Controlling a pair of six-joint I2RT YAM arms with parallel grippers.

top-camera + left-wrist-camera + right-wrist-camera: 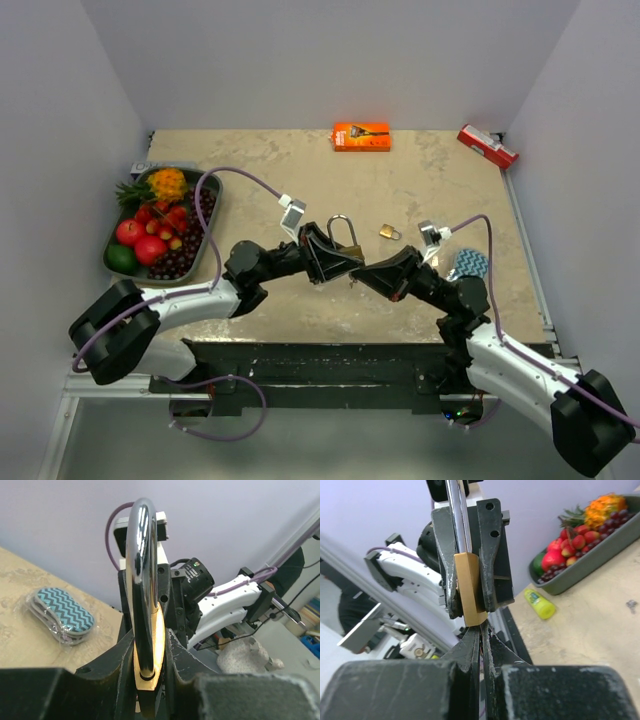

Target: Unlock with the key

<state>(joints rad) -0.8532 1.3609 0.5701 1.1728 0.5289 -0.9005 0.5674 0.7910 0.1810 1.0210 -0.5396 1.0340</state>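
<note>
A brass padlock (343, 256) with a chrome shackle (140, 555) hangs upright above the table's middle. My left gripper (333, 262) is shut on its body (151, 650), one finger on each flat side. In the right wrist view the same body (469, 587) sits clamped between those black fingers (493, 555). My right gripper (481, 630) is shut, its tips pressed against the lock's underside. The key is almost wholly hidden between them; only a thin edge shows. From above, the right gripper (362, 272) meets the lock from the right.
A dark tray (212, 215) of fruit stands at the left. A small second padlock (390, 232) lies behind the grippers. A chevron pouch (470, 265) lies on the right. At the back are an orange box (361, 136) and a red item (487, 146). A yellow-green tube (540, 604) lies near the tray.
</note>
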